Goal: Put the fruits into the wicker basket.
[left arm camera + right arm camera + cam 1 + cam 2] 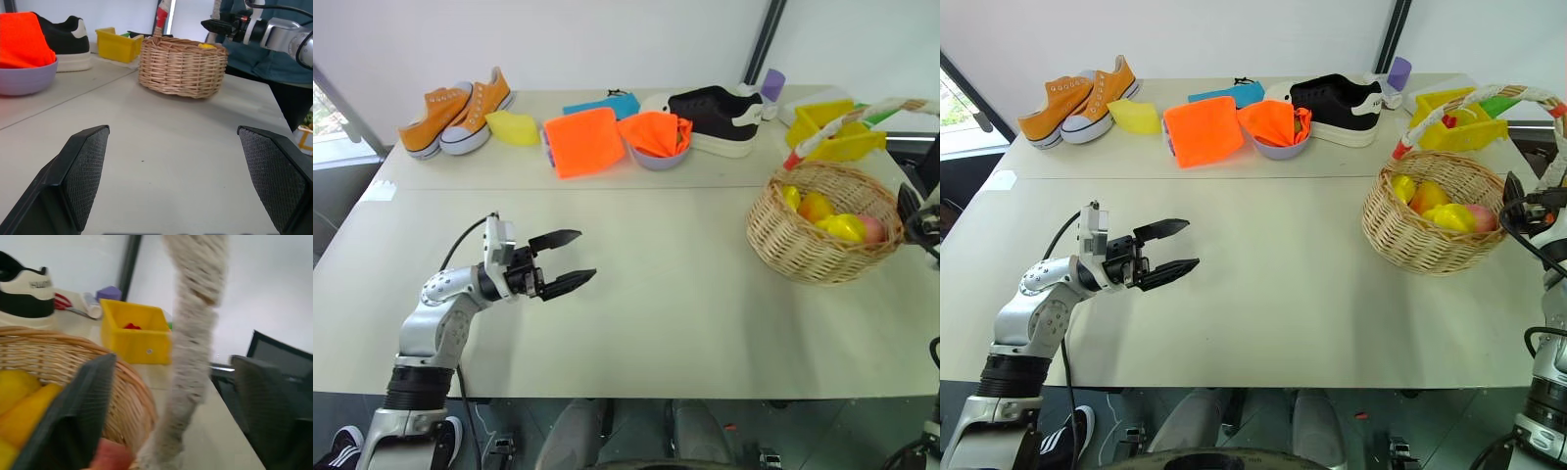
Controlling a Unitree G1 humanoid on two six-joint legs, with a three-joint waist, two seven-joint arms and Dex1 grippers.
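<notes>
A pale table (636, 294) stood against a white wall, with shoes, orange cloths and a yellow bin (832, 132) along its far edge. The wicker basket (822, 230) sat at the right of the table, near that bin, with the fruits (832, 217) inside it: yellow and orange pieces and a pink peach (871, 229). The left gripper (566, 260) hovered over the near left of the table, its fingers spread and empty. The right gripper (171, 396) was beside the basket's right rim, jaws released around the handle (195, 333) without touching it.
</notes>
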